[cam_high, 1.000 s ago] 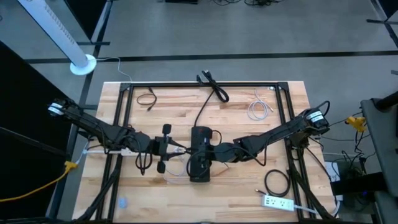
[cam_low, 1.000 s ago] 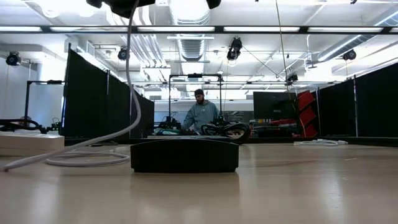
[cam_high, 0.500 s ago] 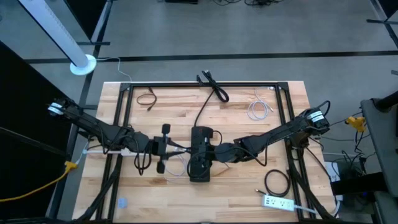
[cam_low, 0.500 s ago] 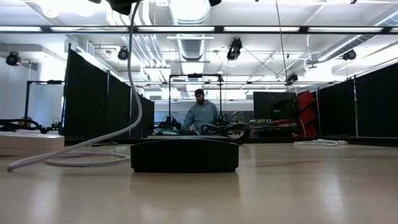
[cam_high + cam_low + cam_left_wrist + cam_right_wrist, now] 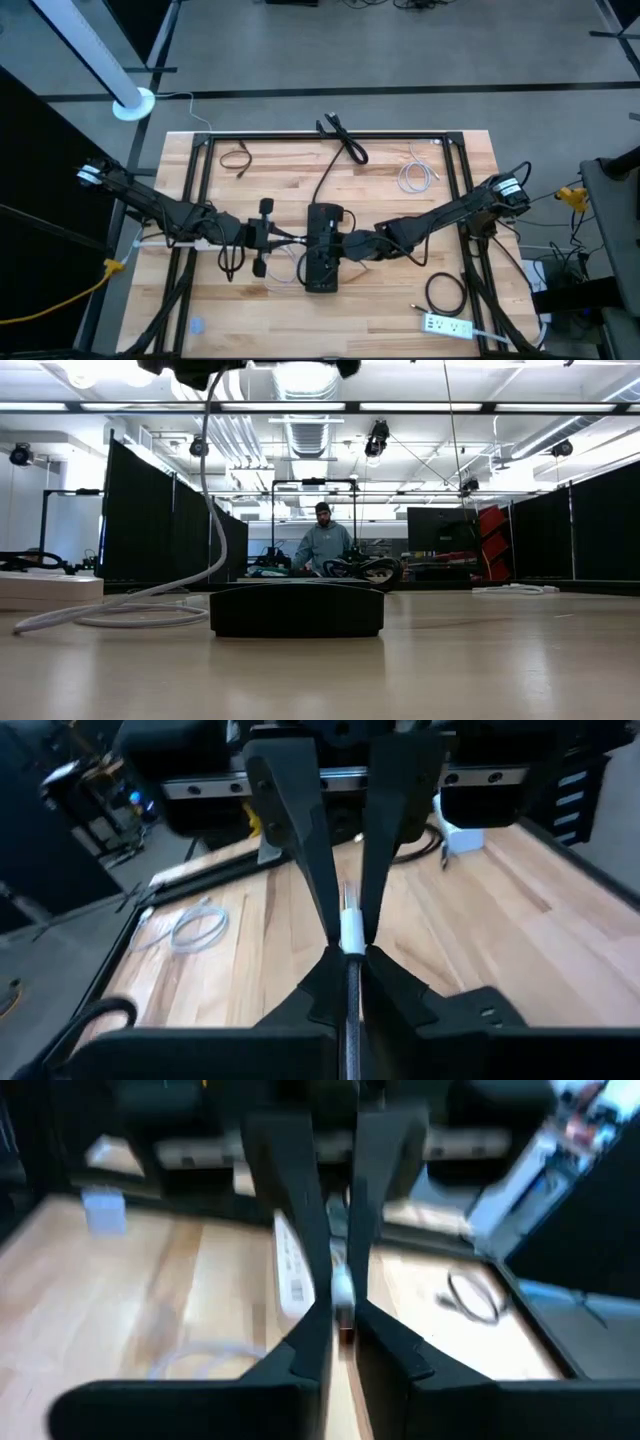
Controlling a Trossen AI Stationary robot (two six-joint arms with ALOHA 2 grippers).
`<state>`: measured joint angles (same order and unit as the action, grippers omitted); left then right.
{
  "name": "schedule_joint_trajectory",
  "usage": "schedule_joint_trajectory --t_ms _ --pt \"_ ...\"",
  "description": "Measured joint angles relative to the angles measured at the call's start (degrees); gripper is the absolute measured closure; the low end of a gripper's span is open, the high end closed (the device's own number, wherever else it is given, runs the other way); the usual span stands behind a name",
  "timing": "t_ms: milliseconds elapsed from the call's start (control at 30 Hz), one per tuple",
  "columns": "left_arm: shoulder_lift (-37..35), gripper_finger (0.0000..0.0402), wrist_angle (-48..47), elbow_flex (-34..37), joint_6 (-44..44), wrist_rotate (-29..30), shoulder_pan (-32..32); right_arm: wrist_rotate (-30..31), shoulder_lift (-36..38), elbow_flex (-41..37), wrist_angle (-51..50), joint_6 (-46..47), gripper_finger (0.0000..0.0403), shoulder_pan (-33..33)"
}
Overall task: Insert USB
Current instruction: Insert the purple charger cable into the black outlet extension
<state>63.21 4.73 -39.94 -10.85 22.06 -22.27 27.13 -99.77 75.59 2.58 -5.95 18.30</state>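
Note:
A black box lies flat on the wooden table's middle. My left gripper and my right gripper face each other tip to tip above the box's left side. Both are shut on a white USB plug. The plug's white cable hangs down from the grippers, and its lower part lies in loops on the table left of the box. My left gripper pinches the plug's white body between its two fingertips, coming level from the table's left, along the cable. The plug is lifted clear, and the cable runs back between the fingers. My right gripper closes its fingertips on the plug's front end, level from the table's right. Its own fingers hide the exact spot in the right wrist view.
A white power strip and a coiled black cable lie at the near right. A white cable coil and a black cord lie toward the far edge. A person stands in the room behind.
Both grippers have come down a little, still tip to tip over the box. The hanging stretch of white cable has swayed slightly, while its loops on the table stay where they were.

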Motion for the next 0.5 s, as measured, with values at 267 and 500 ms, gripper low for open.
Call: schedule_joint_trajectory --t_ms 267,500 --pt "0.8 0.0390 -6.2 0.0 4.9 1.5 0.0 -0.1 0.0 0.0 -2.8 -1.9 0.0282 0.1" --pt "4.7 0.0390 -5.7 0.0 5.6 1.5 0.0 -0.5 -1.7 -0.1 -2.8 -3.1 0.0285 -0.6"
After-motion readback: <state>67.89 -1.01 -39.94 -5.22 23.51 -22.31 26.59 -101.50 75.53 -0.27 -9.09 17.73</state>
